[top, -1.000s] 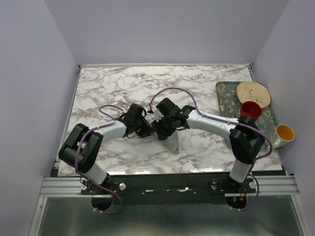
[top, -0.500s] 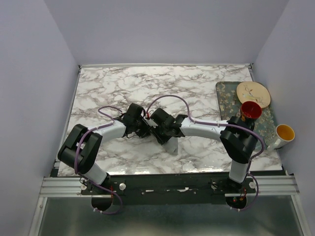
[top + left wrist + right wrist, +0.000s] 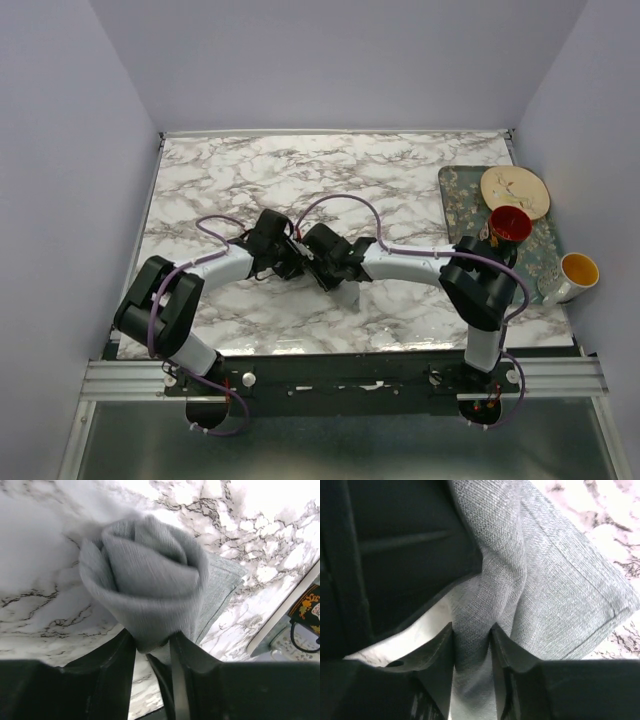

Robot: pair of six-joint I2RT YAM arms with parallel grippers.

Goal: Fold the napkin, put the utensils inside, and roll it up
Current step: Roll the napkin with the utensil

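Observation:
The grey-green napkin [image 3: 350, 296] lies bunched on the marble table [image 3: 250, 180], mostly hidden under both grippers in the top view. In the left wrist view the napkin [image 3: 150, 585] is a rolled, rose-like bundle, and my left gripper [image 3: 152, 647] is partly open around its lower edge. In the right wrist view my right gripper [image 3: 472, 637] is closing on a fold of the napkin [image 3: 555, 600]. In the top view the left gripper [image 3: 295, 262] and right gripper [image 3: 322, 270] meet near the table's middle. No utensils are visible.
A floral-patterned grey tray [image 3: 455, 190] at the right edge holds a round beige plate [image 3: 515, 188] and a red cup [image 3: 508, 224]. A white cup with yellow inside [image 3: 577, 271] stands near the tray's front right corner.
The right arm has drawn in toward the left, folding its elbow, and its gripper has moved left and closer to the left gripper. Less napkin shows below the grippers.

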